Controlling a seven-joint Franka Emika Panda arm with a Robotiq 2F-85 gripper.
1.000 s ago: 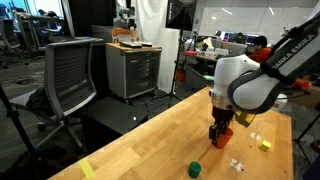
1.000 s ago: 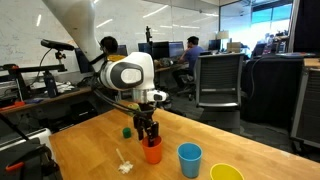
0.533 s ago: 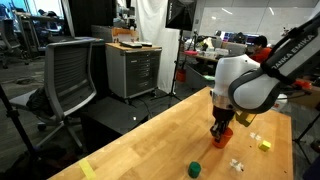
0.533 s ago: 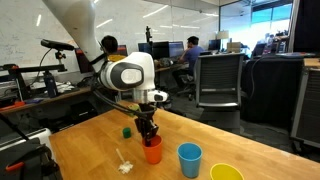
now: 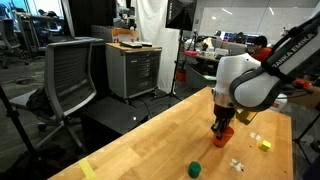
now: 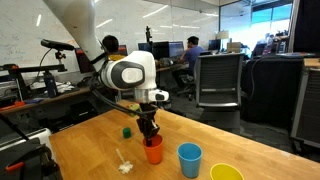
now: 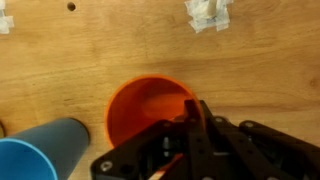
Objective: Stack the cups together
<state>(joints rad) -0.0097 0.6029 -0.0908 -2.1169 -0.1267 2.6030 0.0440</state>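
Note:
The orange-red cup [image 6: 152,151] stands upright on the wooden table [image 6: 90,150]. My gripper [image 6: 149,134] comes down on it from above. In the wrist view the dark fingers [image 7: 192,112] are shut across the near rim of the orange-red cup [image 7: 140,108]. The blue cup [image 6: 189,159] stands upright just beside it and shows at the lower left as blue cup [image 7: 40,156]. Further along, at the table's edge, is the yellow cup [image 6: 226,173]. In an exterior view the gripper [image 5: 221,129] covers only the upper part of the orange-red cup [image 5: 226,139].
A small dark green piece [image 6: 127,131] sits behind the cups, also seen as green piece [image 5: 195,169]. A tiny yellow block [image 5: 265,145] and white scraps [image 5: 236,163] lie nearby. Office chairs [image 5: 70,75] and a cabinet [image 5: 132,68] stand beyond the table.
The jaws have closed onto the orange-red cup's rim. The arm and the cups have hardly moved.

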